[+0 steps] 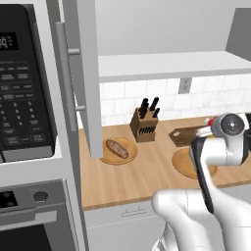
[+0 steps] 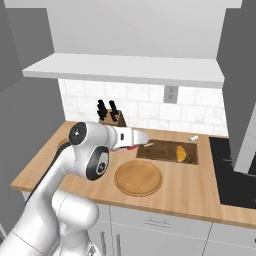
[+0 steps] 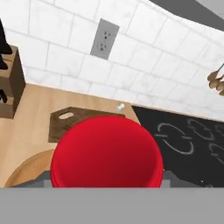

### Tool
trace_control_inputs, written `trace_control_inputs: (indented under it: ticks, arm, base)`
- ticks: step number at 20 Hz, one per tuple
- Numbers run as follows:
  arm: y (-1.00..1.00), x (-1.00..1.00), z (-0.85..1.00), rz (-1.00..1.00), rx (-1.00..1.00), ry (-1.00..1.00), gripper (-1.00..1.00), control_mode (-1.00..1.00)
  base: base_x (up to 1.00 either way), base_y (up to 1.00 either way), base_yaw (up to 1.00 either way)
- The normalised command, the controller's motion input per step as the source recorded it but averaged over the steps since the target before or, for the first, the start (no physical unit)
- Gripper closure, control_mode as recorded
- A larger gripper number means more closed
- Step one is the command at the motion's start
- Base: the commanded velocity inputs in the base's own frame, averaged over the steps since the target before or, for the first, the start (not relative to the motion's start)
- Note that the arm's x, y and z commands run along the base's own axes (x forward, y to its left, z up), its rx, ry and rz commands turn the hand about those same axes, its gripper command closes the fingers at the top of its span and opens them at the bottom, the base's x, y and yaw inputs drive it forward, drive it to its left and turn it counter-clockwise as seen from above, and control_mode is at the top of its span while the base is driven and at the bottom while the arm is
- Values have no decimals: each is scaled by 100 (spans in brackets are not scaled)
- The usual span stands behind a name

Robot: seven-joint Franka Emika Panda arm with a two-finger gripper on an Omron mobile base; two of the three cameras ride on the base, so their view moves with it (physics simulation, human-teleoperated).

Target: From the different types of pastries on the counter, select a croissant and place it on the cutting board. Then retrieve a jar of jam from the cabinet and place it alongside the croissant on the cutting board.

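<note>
My gripper is shut on the jar of jam, whose red lid takes up the bottom of the hand view and hides the fingertips. The jar hangs above the counter, over the near left end of the dark cutting board. A sliver of the red jar shows beside the wrist. The golden-yellow croissant lies on the right part of the board. The brown streaked pastry rests on a round plate at the left. The cabinet door stands open over its white shelf.
A second round wooden plate lies in front of the board. A knife block stands against the tiled wall. The black cooktop lies right of the board, with a small white object at the board's far corner. The microwave hangs left.
</note>
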Motion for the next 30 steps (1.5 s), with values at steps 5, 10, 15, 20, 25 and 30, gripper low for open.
trace_control_inputs:
  ticks: [5, 10, 15, 20, 25, 30]
  arm:
    - [-23, 65, -2, -23, 22, 30, 100, -100]
    - [-59, 72, -35, -15, 48, 39, 100, -100]
    - [-36, 24, -41, -4, 45, -8, 100, -100]
    - [-9, -2, -51, -1, 30, -40, 100, -100]
    - [0, 6, -52, -5, 14, -31, 100, -100]
    - [45, 59, -4, -25, -3, -6, 100, -100]
  base:
    - [0, 0, 0]
    - [0, 0, 0]
    - [0, 0, 0]
    - [0, 0, 0]
    - [0, 0, 0]
    - [0, 0, 0]
